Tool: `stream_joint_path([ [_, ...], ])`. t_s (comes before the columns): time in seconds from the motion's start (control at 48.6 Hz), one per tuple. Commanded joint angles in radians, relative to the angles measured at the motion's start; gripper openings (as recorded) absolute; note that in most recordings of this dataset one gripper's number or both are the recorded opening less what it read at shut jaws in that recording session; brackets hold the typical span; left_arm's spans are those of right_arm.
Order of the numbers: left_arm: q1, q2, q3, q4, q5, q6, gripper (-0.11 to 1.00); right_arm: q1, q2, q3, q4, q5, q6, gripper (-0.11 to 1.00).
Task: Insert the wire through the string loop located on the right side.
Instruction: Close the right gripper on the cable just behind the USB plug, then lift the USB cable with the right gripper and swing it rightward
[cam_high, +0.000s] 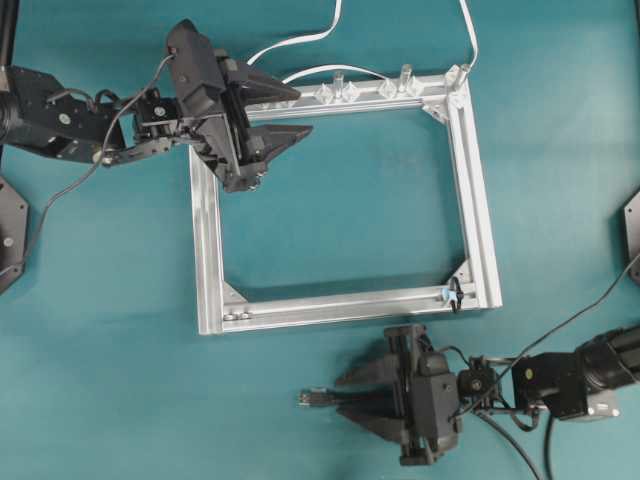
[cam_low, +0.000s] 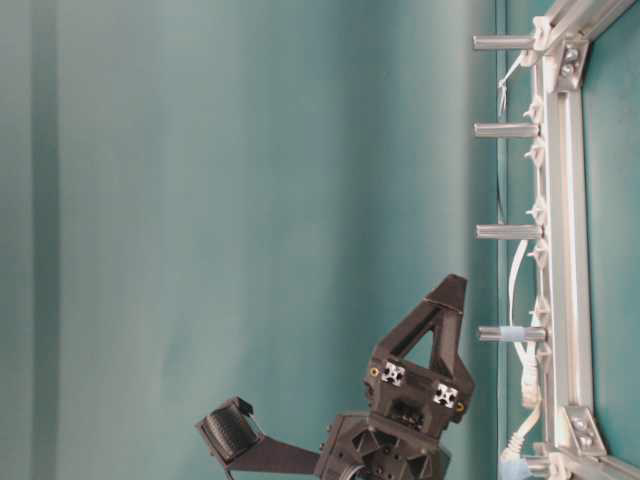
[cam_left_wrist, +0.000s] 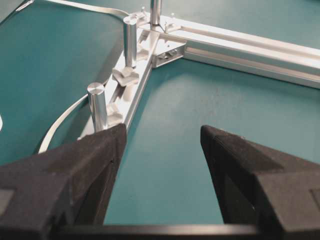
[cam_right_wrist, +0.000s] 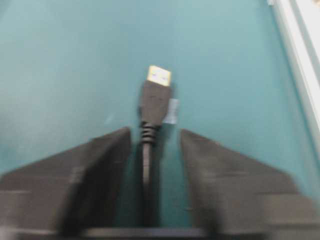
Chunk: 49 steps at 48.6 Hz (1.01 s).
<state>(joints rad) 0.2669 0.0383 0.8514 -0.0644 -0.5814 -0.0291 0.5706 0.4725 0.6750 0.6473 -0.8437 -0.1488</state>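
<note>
right gripper (cam_right_wrist: 155, 145) | my jaws straddle the wire (cam_right_wrist: 150, 150), seemingly ungripped | risk: plug slips, misses string loop (cam_high: 455, 296) above

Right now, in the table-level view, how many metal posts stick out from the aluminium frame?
4, along one frame bar: top, second, third, and lowest, pale-banded. Others may lie out of view.

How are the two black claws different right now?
The left gripper hangs over the metal frame's top-left corner; the right gripper sits below the frame over bare table. The left gripper's jaws spread wide around nothing; the right gripper's stand narrower, with the wire lying between them, not visibly pinched. Left points right, right points left. Both are the same black, wedge-fingered design.
</note>
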Motion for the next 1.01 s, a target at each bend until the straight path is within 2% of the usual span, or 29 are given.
stream_joint_path([
  [0.0, -0.002, -0.014, -0.008, 0.002, -0.003, -0.009, 0.67, -0.003, -0.014, -0.006, 0.003, 0.017, -0.002, 0.34],
  [0.082, -0.002, -0.014, -0.008, 0.000, -0.003, -0.009, 0.67, -0.008, -0.014, -0.006, 0.003, 0.041, -0.002, 0.15],
  [0.123, -0.002, -0.014, -0.008, 0.002, -0.005, -0.009, 0.67, -0.009, -0.014, -0.006, 0.003, 0.051, -0.002, 0.11],
  [0.885, -0.003, -0.014, -0.008, 0.000, -0.005, -0.008, 0.67, -0.028, -0.049, 0.020, 0.021, 0.092, -0.003, 0.11],
  [0.988, -0.003, -0.014, -0.008, 0.002, -0.003, -0.008, 0.67, -0.028, -0.069, 0.020, 0.020, 0.110, -0.023, 0.11],
])
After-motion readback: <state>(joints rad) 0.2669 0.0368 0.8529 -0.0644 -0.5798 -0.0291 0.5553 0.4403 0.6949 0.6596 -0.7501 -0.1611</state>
